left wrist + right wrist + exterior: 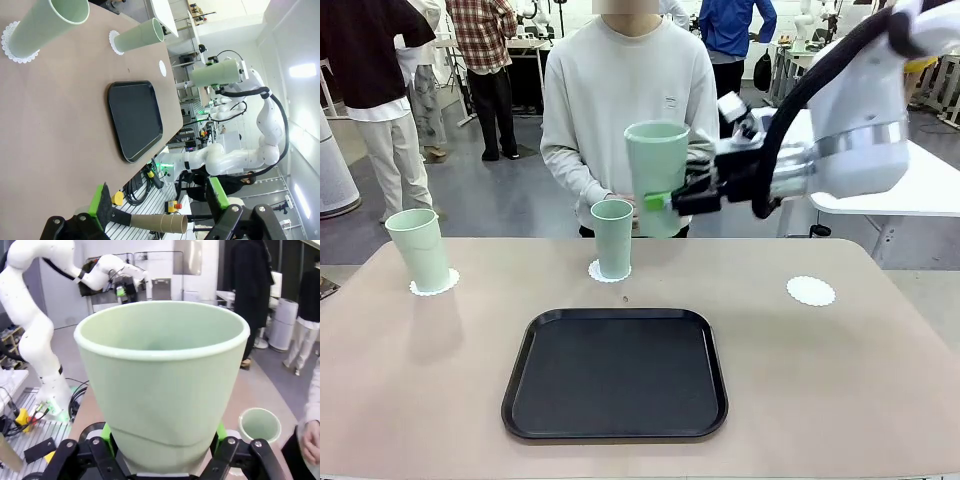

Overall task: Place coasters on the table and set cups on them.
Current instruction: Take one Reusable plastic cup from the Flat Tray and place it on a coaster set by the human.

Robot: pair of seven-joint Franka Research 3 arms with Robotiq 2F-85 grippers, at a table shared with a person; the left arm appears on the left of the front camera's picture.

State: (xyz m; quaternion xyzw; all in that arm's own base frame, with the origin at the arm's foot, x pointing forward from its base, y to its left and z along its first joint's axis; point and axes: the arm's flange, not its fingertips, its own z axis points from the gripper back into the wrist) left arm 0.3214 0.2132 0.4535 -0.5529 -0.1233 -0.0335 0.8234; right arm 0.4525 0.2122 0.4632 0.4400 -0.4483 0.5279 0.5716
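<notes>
My right gripper (667, 200) is shut on a mint-green cup (657, 178), holding it upright in the air above the table's far edge, in front of the person. In the right wrist view that cup (162, 385) stands between the green pads (106, 430). Two more cups sit on white coasters on the beige table (840, 390): one at far left (420, 248) on its coaster (437, 284), one at the middle (612, 238). A third coaster (810, 291) lies bare at the right. My left gripper (157, 200) is open and holds nothing, off the table's near side.
A black rounded tray (615, 373) lies in the middle of the table's near half. The person stands at the far edge with hands (620, 205) low behind the held cup. A white table (920, 190) stands behind my right arm.
</notes>
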